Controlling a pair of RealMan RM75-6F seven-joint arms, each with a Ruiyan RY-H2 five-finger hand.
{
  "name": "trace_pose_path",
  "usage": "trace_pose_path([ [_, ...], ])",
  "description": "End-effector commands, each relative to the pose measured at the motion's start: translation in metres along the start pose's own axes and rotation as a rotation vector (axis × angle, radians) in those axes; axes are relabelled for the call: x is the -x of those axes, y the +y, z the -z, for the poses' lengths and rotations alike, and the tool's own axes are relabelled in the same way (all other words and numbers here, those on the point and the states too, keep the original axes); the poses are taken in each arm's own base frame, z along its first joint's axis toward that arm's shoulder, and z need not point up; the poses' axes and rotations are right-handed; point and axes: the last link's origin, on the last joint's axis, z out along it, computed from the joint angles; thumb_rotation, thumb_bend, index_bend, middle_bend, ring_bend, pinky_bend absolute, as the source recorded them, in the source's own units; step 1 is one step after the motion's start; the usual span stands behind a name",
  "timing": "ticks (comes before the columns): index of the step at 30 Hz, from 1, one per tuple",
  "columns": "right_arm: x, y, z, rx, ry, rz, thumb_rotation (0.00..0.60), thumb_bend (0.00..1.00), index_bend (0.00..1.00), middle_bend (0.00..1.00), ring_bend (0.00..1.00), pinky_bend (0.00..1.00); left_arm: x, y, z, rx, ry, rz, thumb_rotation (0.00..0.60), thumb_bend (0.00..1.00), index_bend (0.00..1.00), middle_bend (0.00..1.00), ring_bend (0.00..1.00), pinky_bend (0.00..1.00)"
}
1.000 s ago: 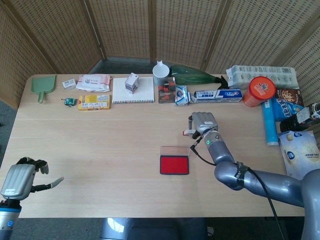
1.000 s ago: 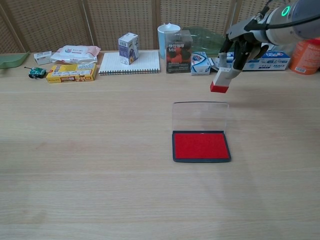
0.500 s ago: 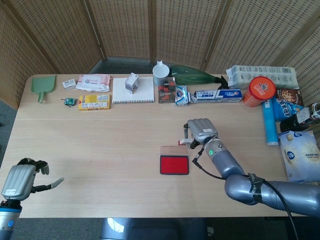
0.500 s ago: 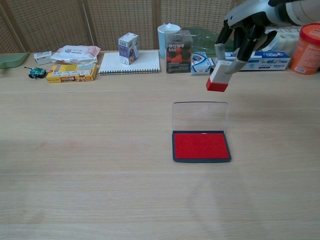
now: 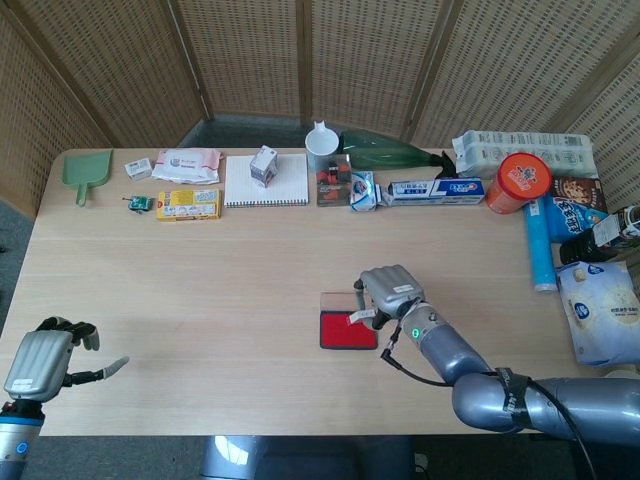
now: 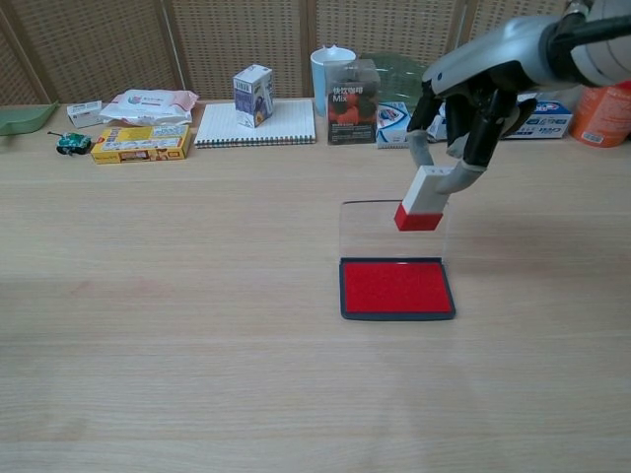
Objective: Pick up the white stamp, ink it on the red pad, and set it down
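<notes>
The right hand pinches the white stamp in its fingers, tilted above the far edge of the open red pad mid-desk, while the left hand hovers empty, fingers spread, at the near left.

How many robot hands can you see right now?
2: the left hand hovers empty at the table's near left corner; the right hand holds the stamp above the red pad.

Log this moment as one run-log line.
phase: inking approach | right hand: holds white stamp above red pad, no contact | left hand: idle, holds nothing
</notes>
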Motion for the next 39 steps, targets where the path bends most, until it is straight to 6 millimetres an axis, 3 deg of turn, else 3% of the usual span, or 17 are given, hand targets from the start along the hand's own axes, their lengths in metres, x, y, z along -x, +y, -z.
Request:
trace_pose_path([
  [1,0.007,-0.005,-0.002,-0.007,-0.018,0.008,0.6,0.46,0.68,1.0,1.0,1.0,-0.001,-0.001,0.0,-0.001,0.003,-0.003,0.264,0.05,0.59,0.58,0.52,0.31],
  [11,0.028,-0.014,-0.019,0.012,-0.043,0.038,0.6,0.46,0.68,1.0,1.0,1.0,-0.008,-0.002,-0.001,0.006,0.024,-0.018,0.264,0.05,0.59,0.58,0.52,0.31],
  [39,0.06,-0.016,-0.037,0.035,-0.007,0.026,0.6,0.44,0.68,1.0,1.0,1.0,-0.011,-0.012,0.003,-0.008,0.036,-0.017,0.264,0.05,0.59,0.58,0.52,0.31],
])
